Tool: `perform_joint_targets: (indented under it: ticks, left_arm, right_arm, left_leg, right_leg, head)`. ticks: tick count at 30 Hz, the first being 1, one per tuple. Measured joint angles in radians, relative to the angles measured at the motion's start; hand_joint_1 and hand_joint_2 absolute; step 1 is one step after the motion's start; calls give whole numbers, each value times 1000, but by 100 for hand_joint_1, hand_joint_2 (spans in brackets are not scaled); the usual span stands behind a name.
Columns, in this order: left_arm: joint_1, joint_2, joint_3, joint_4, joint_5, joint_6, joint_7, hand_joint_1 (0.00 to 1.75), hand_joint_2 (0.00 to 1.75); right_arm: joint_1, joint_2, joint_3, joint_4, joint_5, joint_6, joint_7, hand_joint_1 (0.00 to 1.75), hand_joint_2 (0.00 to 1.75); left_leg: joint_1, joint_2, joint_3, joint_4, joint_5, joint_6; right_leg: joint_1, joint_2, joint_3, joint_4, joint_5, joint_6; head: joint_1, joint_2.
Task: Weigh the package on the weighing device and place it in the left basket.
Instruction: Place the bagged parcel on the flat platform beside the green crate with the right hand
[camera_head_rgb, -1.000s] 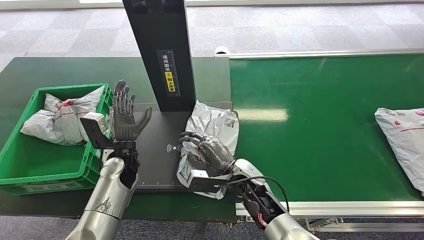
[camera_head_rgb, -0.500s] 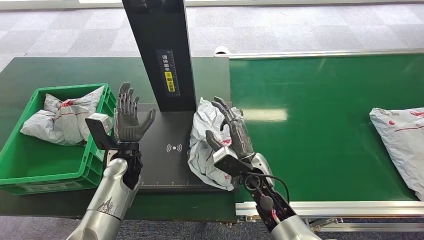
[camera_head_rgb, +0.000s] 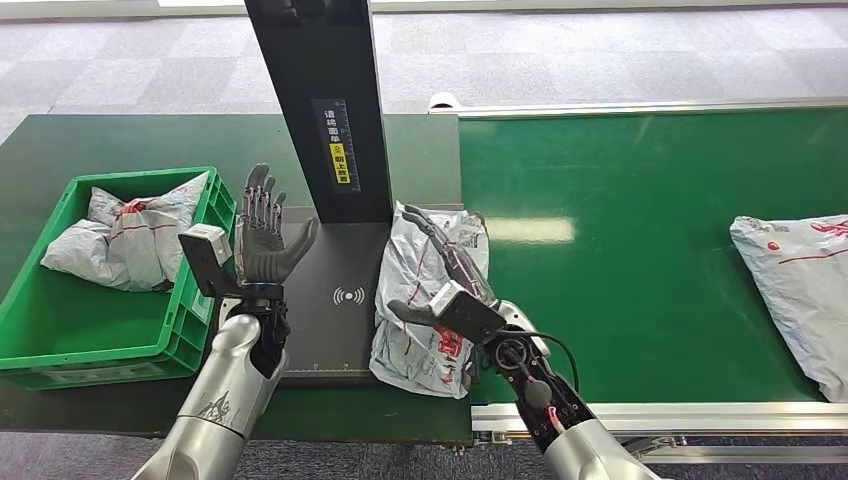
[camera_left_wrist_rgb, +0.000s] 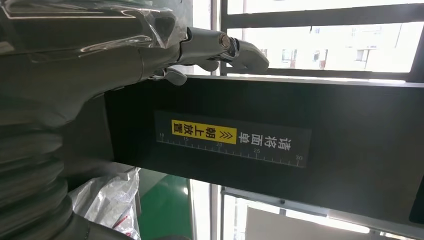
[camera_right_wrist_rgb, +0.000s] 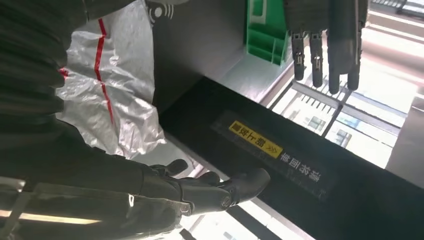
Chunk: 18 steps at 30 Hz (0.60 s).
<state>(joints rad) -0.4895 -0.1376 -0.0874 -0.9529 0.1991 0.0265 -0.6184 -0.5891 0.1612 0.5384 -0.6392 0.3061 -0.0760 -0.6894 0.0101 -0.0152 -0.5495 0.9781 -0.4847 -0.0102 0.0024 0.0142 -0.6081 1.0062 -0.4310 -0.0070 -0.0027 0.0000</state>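
The silver package lies lengthwise along the scale platform's right edge, under the released right hand; the empty, spread left hand waits opposite.

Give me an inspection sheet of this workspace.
Surface: dark green table beside a bright green conveyor belt.
Job's things: crumpled silver plastic package on the black weighing platform; green plastic basket holds another silver package.
Clutter: silver package on the belt.
Hands: left hand open, raised; right hand open over the package.
Cables: black cable along the right forearm.
Surroundings: black scanner column, grey tiled floor.
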Motion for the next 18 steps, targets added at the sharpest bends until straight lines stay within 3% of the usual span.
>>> perform_joint_targets:
  ticks: [5,12,18]
  left_arm:
    - [8,2,0,-4,0,-11,-1,0,175]
    - [43,17,-68,-45,-96,-114,22,0,175]
    - [79,27,-129,-98,-159,-157,52,0,175]
  right_arm:
    - [-1,9,-39,7,-125,42,11,0,175]
    - [6,0,-216,-18,-366,124,105,0,175]
    - [22,-12,-309,-80,-400,16,129,0,175]
  left_leg:
    - [0,0,0,0,0,0]
    - [-1,0,0,0,0,0]
    - [0,0,0,0,0,0]
  right_leg:
    - [0,0,0,0,0,0]
    - [-1,0,0,0,0,0]
    - [-1,0,0,0,0,0]
  head:
    - [0,0]
    - [0,0]
    - [0,0]
